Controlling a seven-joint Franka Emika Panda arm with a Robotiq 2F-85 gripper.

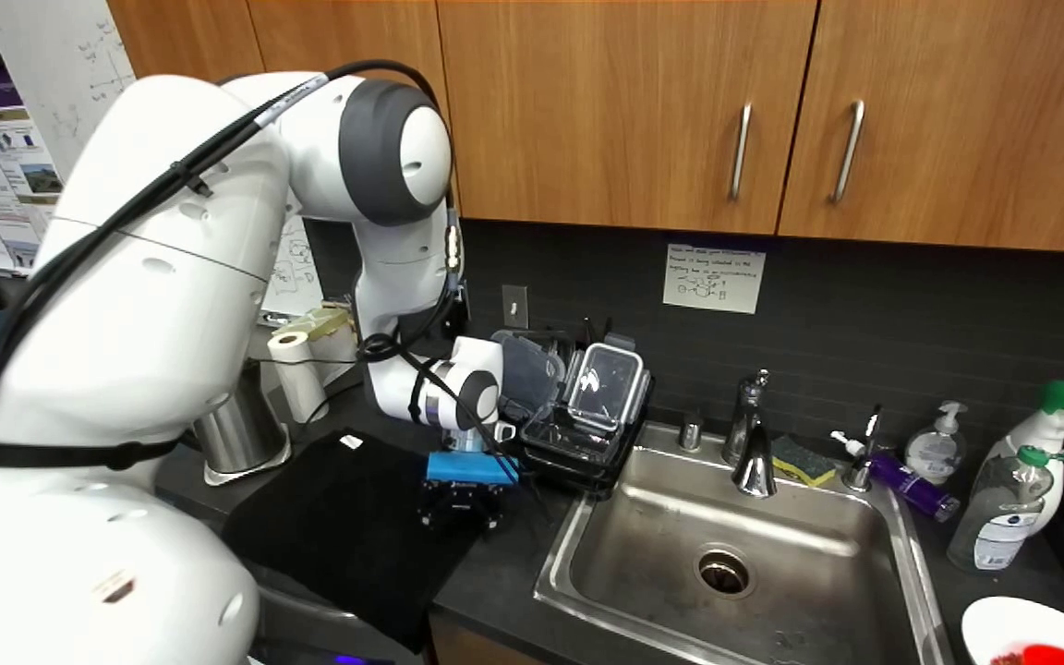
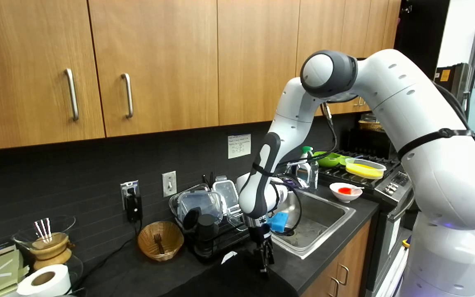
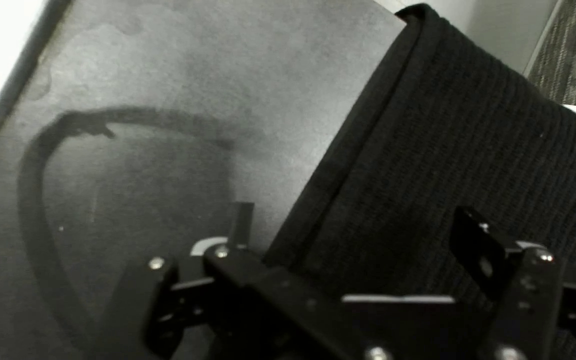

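Note:
In the wrist view my gripper [image 3: 358,232] stands open, its two fingers wide apart, with nothing gripped between them. A black ribbed cloth [image 3: 448,130] lies below, its folded edge running diagonally beneath the gap. The left finger [image 3: 242,225] appears over the bare grey counter, the right finger [image 3: 473,245] over the cloth. In both exterior views the gripper [image 1: 460,517] points down near the cloth's sink-side edge, close to the surface; whether it touches I cannot tell. A blue block [image 1: 472,469] sits on the wrist just above it. The cloth [image 1: 329,517] drapes over the counter's front edge.
Beside the gripper stands a dish rack holding clear containers [image 1: 604,383]. Past it lies the steel sink [image 1: 643,573] with its faucet [image 1: 754,443]. A wicker basket [image 2: 155,237], a paper towel roll [image 1: 296,374] and a steel vessel [image 1: 241,425] are nearby. A white bowl [image 2: 342,198] sits beyond the sink.

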